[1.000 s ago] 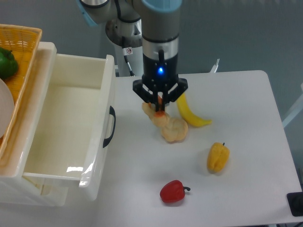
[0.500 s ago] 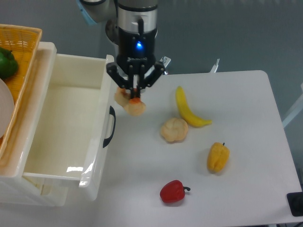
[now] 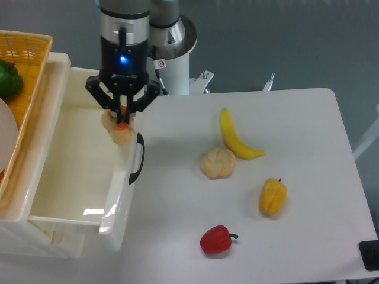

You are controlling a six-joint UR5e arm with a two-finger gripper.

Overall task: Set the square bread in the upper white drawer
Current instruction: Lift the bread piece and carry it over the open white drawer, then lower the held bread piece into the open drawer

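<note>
My gripper point(image 3: 122, 117) is shut on the square bread point(image 3: 119, 131), a lumpy golden-brown piece that hangs below the fingers. The bread is held in the air above the right side of the upper white drawer point(image 3: 71, 160), just inside its front panel with the curved black handle point(image 3: 137, 158). The drawer is pulled open and its inside is bare.
A round pale bun point(image 3: 218, 163), a yellow banana point(image 3: 234, 137), a yellow pepper point(image 3: 272, 197) and a red pepper point(image 3: 217, 239) lie on the white table point(image 3: 308, 136). A woven yellow basket point(image 3: 21, 77) with a green pepper point(image 3: 8, 78) sits at far left.
The gripper lifted the square bread off the table beside the bun and carried it left, from over the table to above the open drawer.
</note>
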